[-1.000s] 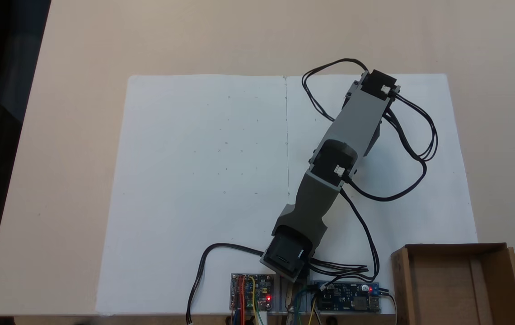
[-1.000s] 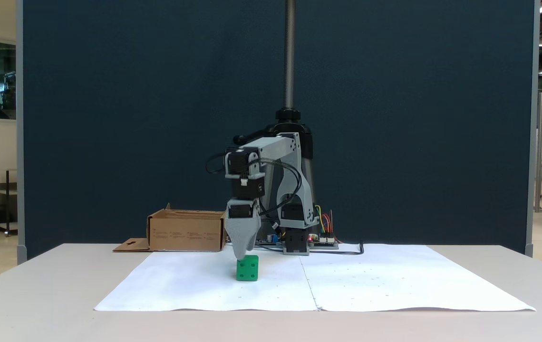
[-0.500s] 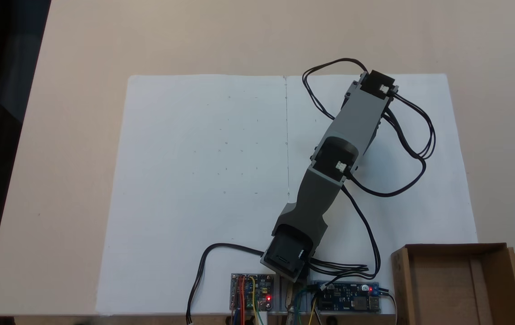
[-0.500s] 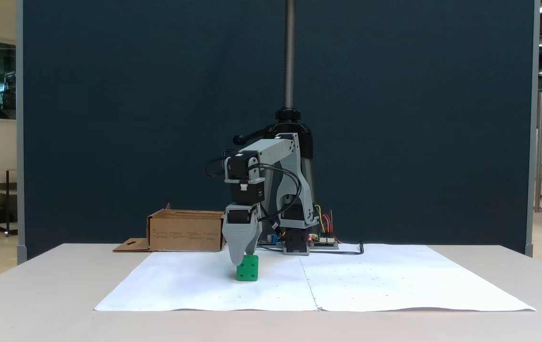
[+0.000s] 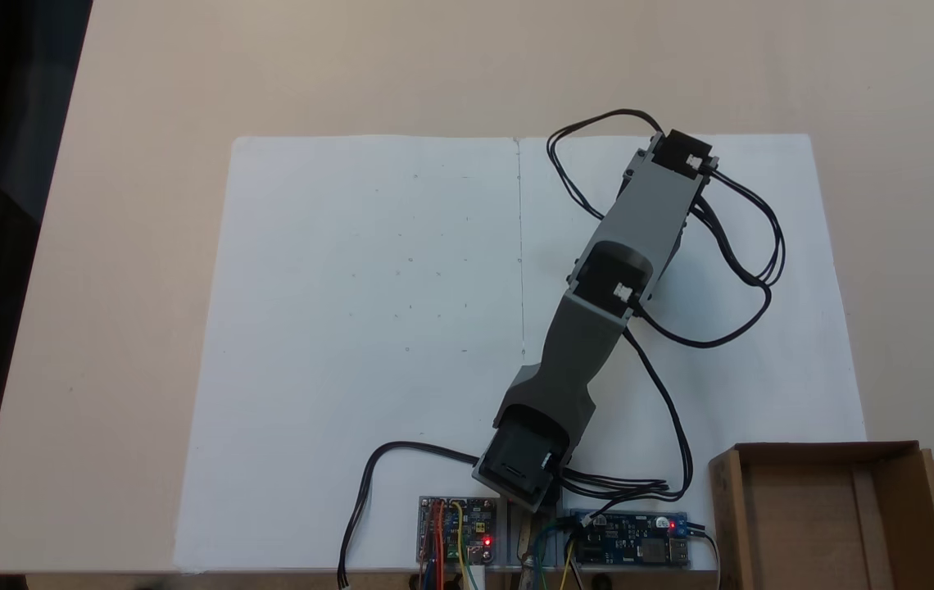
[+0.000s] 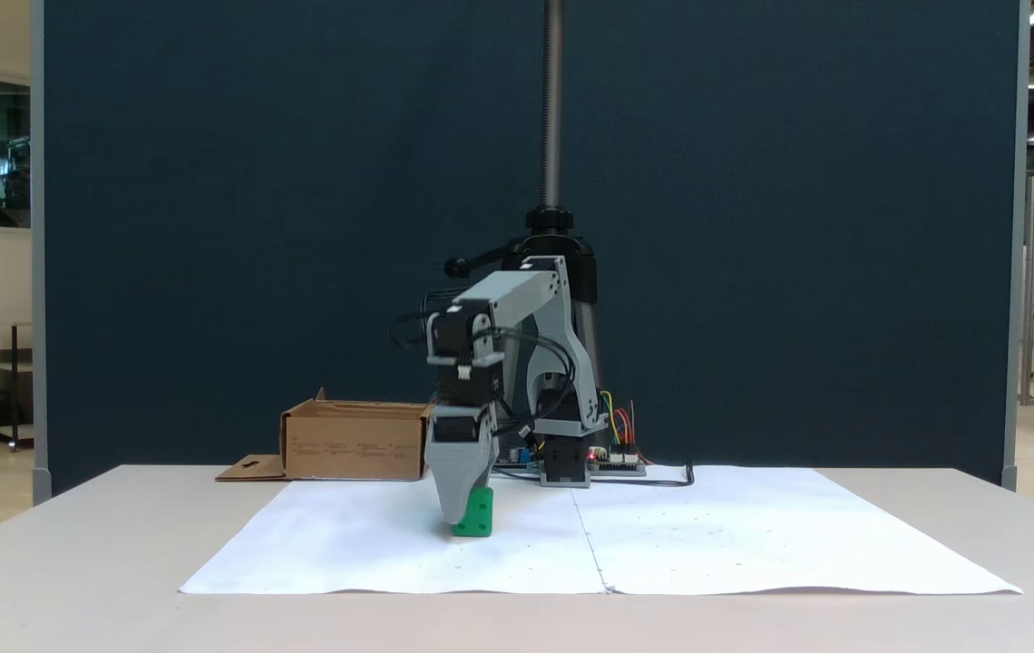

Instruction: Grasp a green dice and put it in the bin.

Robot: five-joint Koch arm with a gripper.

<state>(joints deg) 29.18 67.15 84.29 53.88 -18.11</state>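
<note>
White paper (image 6: 707,535) covers the middle of a pale table (image 6: 73,580), and a big dark blue wall (image 6: 209,227) stands behind it all.

Nearest to the side camera, the green dice (image 6: 478,513) sits on the paper, a little toward 9 o'clock from the fold in the paper. The gripper (image 6: 460,517) points straight down. Its grey tip reaches almost to the paper and hides the 9 o'clock side of the dice. The dice is right against that jaw, on its 3 o'clock side. One jaw stands in front, so I cannot tell if the jaws are spread or squeezing the dice.

Seen from the top, the grey arm (image 5: 598,303) leans out over the paper toward 1 o'clock from its base, and it hides the dice under it. Black wires (image 5: 729,246) loop beside it.

Farther back from the side camera, two small boards (image 5: 457,528) with red lights sit by the base of the arm. The bin (image 6: 354,442) stands at 9 o'clock from the base, well apart from the dice. From the top, the bin (image 5: 885,455) sits at the 5 o'clock corner.
</note>
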